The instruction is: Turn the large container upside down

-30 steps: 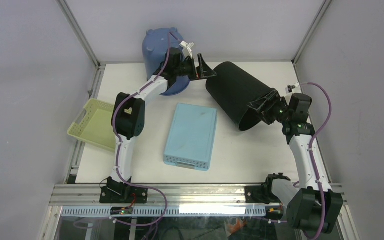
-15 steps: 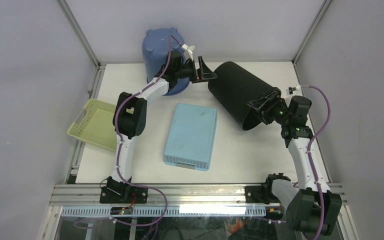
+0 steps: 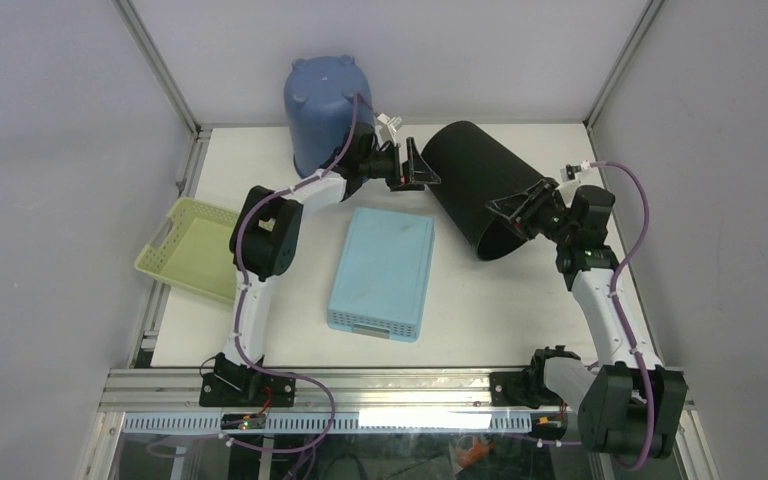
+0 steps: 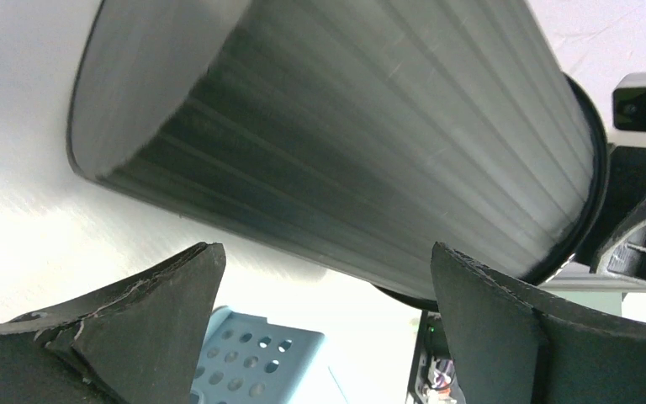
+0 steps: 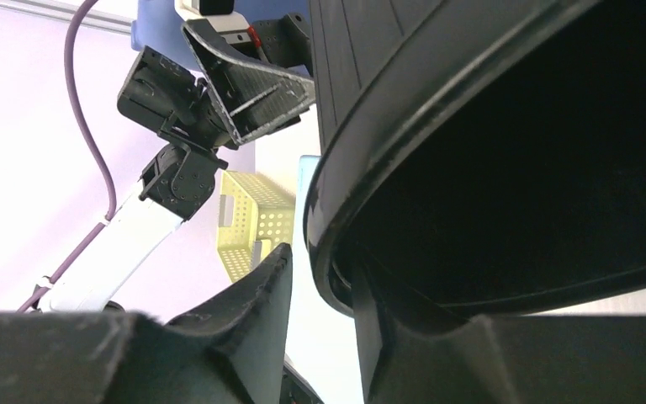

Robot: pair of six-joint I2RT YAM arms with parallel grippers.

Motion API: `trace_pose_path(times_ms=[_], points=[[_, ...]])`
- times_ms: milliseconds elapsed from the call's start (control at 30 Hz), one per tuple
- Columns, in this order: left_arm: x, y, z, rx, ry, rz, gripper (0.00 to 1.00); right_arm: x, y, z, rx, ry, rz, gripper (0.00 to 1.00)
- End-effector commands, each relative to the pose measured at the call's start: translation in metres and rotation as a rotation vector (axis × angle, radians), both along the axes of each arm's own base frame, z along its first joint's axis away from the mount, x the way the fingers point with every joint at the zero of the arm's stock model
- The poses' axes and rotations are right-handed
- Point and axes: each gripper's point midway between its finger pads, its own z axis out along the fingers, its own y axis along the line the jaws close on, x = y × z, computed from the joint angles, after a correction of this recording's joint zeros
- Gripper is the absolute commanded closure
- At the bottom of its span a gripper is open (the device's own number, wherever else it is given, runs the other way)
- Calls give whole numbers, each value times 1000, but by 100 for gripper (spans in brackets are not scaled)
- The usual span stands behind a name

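The large black container (image 3: 472, 185) lies tilted on its side near the far right corner of the counter (image 3: 490, 310), mouth toward the right edge. The right tool (image 3: 513, 212) straddles its rim, one finger (image 5: 248, 295) outside and one inside; I cannot tell whether it pinches. The left tool (image 3: 422, 165) gapes wide just beside the closed base. An upturned blue bucket (image 3: 320, 105) stands at the far left corner

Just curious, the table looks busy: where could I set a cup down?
Bare white tabletop lies between the flat light-blue plastic box and the right arm. The back is crowded: upturned blue bucket, left gripper, tipped black ribbed container.
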Motion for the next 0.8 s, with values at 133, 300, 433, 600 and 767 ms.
trace_pose_path(times_ms=[133,300,433,600,767], points=[[-27,11,83,-63,-193,-34,1,11,0,-5,-31,-47,17,51],[-32,17,96,-43,-220,-18,1,22,-8,-3,-75,-83,-55,49],[-31,23,106,-26,-245,7,1,27,-6,1,-79,-122,-64,70],[-15,47,125,-1,-262,66,1,23,4,-1,-98,-141,34,100],[-6,75,138,35,-289,103,1,2,25,-1,-74,-174,310,100]])
